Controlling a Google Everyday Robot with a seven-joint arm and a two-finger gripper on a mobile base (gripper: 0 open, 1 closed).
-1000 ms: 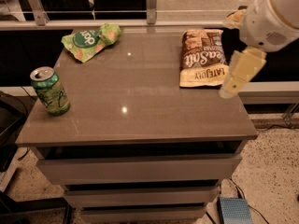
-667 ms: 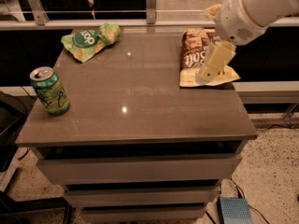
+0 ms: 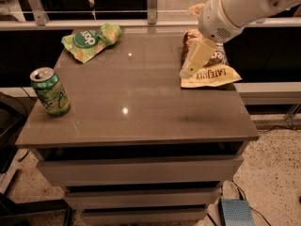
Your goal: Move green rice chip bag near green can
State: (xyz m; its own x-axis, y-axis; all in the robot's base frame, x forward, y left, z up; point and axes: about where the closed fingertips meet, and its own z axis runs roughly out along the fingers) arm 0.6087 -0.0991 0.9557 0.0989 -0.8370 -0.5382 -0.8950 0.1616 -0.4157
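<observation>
I am at the reaching step. My tool hangs over the brown chip bag on the right of the table; it is spread wide open. The green rice chip bag lies at the far-left corner, apart from the green can. Next I must go left to this bag.

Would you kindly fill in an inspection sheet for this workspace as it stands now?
Surface: glossy brown tabletop, showing light reflections.
Job's things: green rice chip bag lies at the far left corner; green can stands upright near the left edge, closer to the front; the two are well apart.
Clutter: brown and yellow chip bag on the far right side.
Grippers: pincer hangs at the brown bag's left edge, across the table from the green bag; nothing seen in it.
Cables: thin dark cable on the floor, lower right.
Surroundings: metal rail behind the table; speckled floor.
</observation>
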